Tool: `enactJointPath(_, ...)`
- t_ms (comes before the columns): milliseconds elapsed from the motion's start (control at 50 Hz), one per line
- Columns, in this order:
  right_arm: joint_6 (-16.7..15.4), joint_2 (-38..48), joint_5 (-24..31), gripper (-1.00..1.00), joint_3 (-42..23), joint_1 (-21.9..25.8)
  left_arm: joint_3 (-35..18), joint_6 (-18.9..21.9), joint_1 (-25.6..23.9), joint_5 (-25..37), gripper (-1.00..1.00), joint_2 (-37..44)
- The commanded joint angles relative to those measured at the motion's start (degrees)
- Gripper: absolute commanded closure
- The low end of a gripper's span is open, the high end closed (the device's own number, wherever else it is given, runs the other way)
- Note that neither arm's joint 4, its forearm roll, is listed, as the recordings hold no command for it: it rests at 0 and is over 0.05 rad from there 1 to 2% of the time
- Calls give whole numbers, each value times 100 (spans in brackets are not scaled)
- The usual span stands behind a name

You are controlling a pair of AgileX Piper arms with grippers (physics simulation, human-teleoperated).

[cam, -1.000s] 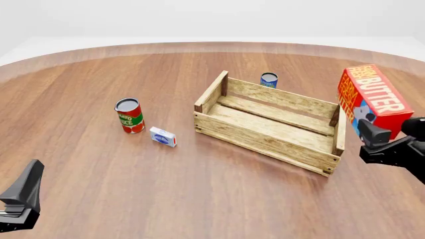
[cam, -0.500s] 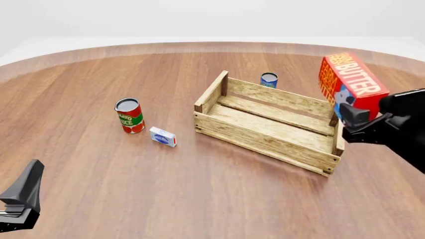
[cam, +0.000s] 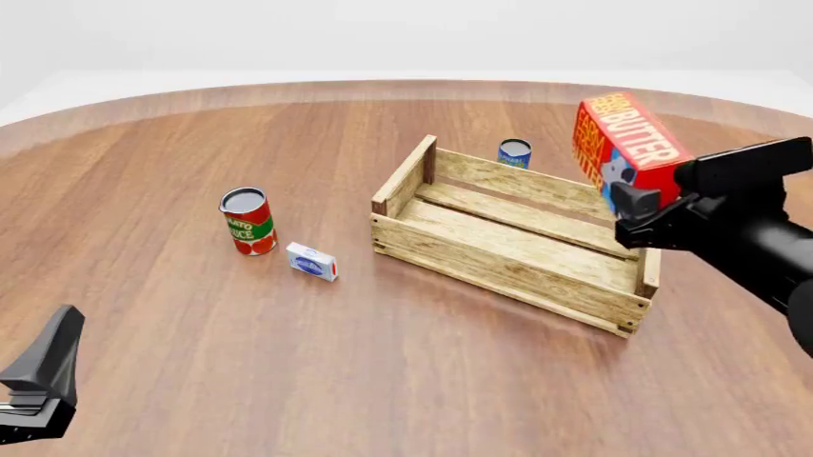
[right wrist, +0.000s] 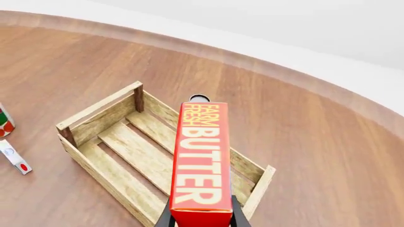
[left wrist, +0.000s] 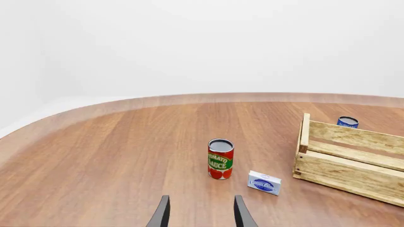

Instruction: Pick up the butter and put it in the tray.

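My right gripper [cam: 631, 202] is shut on the butter [cam: 625, 149], a red carton with white "BUTTER" lettering, and holds it tilted in the air above the right end of the tray [cam: 508, 257]. In the right wrist view the butter [right wrist: 199, 161] runs out between the fingers, over the slatted tray [right wrist: 120, 163]. The tray is a pale wooden crate in the middle of the table; nothing lies in it. My left gripper [cam: 38, 381] is open and empty at the near left; its fingertips [left wrist: 162, 215] show in the left wrist view.
A red tomato sauce can [cam: 247, 220] stands left of the tray, with a small white-blue flat box [cam: 311, 261] next to it. A small blue can [cam: 515, 152] stands behind the tray. The round wooden table's edge [cam: 381, 86] curves across the back.
My right gripper has carried the butter up and to the left, from beside the tray's right end to above it. The left arm has not moved.
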Motion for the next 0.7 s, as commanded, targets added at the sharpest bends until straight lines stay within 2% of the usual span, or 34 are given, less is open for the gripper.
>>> enactJointPath(20,145,380,-239,100,-282,103,1,-1,0,5,-100,-4)
enactJointPath(700,509,1440,-719,100,-755,268,-1,0,-2,0,-100,-1)
